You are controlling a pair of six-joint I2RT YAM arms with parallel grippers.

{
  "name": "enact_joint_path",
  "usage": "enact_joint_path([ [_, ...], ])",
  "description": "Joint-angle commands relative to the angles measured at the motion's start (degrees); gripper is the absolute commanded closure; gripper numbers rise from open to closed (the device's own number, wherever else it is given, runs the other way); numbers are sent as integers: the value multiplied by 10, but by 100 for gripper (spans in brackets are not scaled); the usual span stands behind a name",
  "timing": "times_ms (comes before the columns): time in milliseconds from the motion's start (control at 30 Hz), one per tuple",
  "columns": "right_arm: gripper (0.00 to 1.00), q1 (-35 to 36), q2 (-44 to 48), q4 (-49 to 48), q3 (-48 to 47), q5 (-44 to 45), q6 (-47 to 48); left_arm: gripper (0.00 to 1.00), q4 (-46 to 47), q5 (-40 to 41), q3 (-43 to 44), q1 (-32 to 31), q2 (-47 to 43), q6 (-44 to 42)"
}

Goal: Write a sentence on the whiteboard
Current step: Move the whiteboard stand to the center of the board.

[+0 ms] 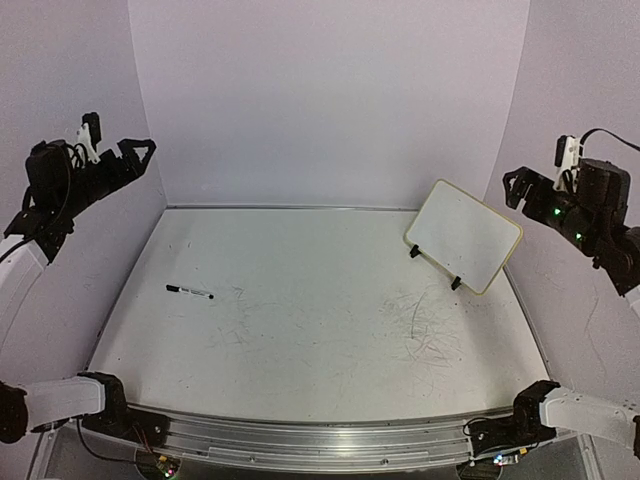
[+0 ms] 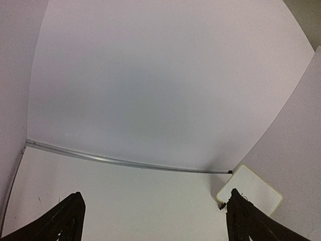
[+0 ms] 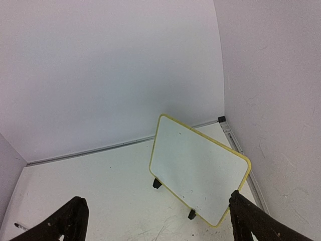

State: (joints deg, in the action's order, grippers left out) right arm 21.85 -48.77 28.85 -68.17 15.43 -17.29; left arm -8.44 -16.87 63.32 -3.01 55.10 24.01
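Note:
The whiteboard (image 1: 464, 236) stands tilted on two black clip feet at the back right of the table. It also shows in the right wrist view (image 3: 200, 173) and the left wrist view (image 2: 253, 191). Its face is blank apart from a few tiny specks; no sentence shows on it. A black marker (image 1: 189, 291) lies flat on the left of the tabletop. My left gripper (image 1: 140, 150) is open and empty, raised high at the far left (image 2: 155, 201). My right gripper (image 1: 520, 185) is open and empty, raised high right of the board (image 3: 156, 201).
Faint grey scribble marks (image 1: 425, 320) cover the tabletop in front of the board. A metal rail (image 1: 300, 207) edges the table's back, and pale walls close in on three sides. The marker's tip shows in the right wrist view (image 3: 20, 227).

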Motion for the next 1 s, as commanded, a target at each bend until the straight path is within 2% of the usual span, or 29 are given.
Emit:
enact_joint_path([
  [0, 2, 1, 2, -9, 13, 17, -12, 1, -5, -65, -18, 0, 24, -17],
  [267, 2, 2, -2, -30, 99, 32, -46, 1, -4, -85, -13, -19, 85, -36],
  [500, 2, 1, -83, -43, 124, -4, -77, 1, -4, -25, 35, -124, 180, -57],
  [633, 2, 2, -129, -63, 131, -29, -101, 1, -6, -60, 89, -128, 232, -42],
  [733, 2, 2, -147, -86, 146, -46, -110, 1, -12, -57, 115, -128, 251, -54],
  [967, 2, 1, -218, -105, 152, -20, -169, 1, -34, -20, 110, -129, 240, -101],
])
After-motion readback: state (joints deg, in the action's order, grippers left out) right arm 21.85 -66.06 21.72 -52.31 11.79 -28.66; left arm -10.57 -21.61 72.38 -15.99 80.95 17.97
